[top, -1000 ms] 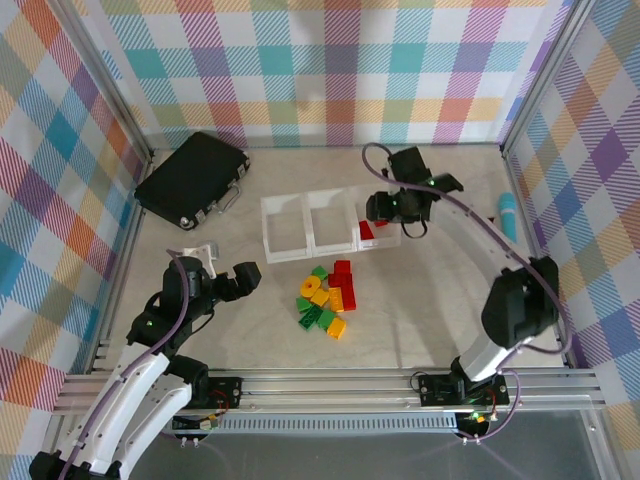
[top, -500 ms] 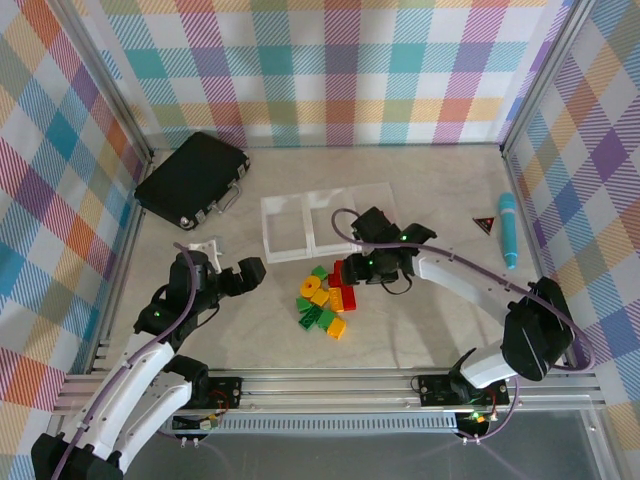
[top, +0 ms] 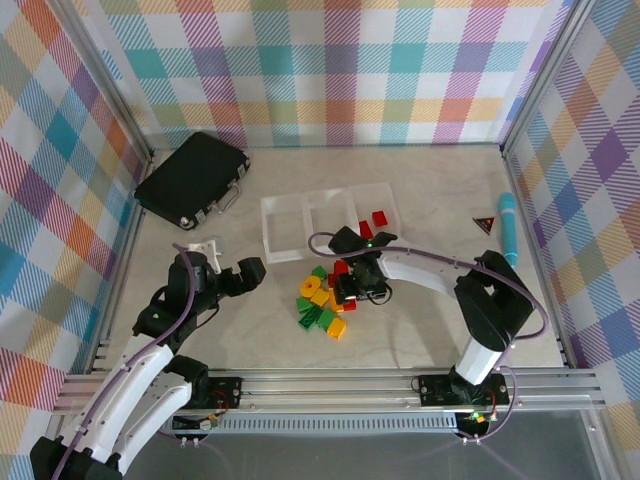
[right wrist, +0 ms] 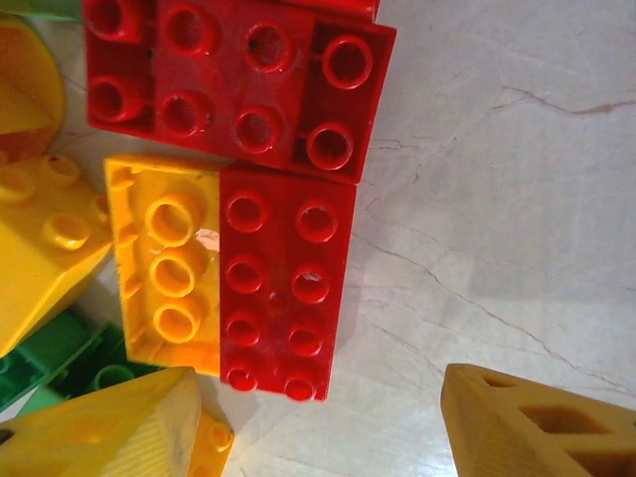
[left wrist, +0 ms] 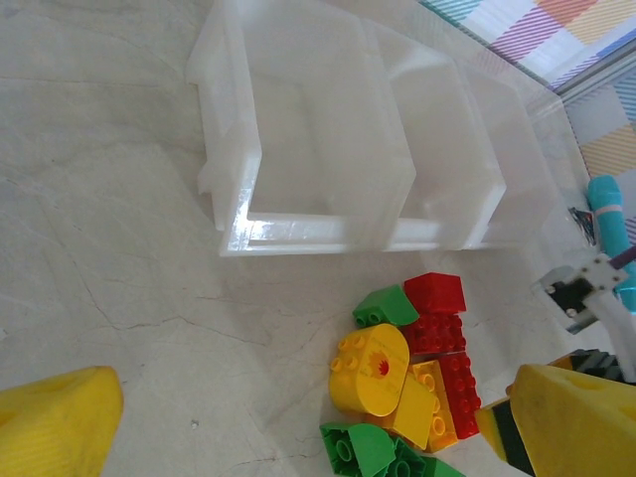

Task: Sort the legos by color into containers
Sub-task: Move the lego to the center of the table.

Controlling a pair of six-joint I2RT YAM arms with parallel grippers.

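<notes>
R gripper [right wrist: 328, 422] is low over the lego pile [top: 322, 300], jaws partway apart, nothing clamped. End of a red brick [right wrist: 283, 288] sits btwn its tips; can't tell if touching. L gripper [top: 228, 262] is spread wide, empty, at 9 o'clock of pile. Containers [top: 283, 228] at 12 o'clock of pile, w/ two red legos [top: 375, 222] in rightmost bin.

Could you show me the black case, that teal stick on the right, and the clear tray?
black case [top: 193, 178]: top view, middle of its lid.
teal stick [top: 508, 228]: top view, halfway along its length.
tray [left wrist: 328, 231]: left wrist view, on its near wall.
</notes>
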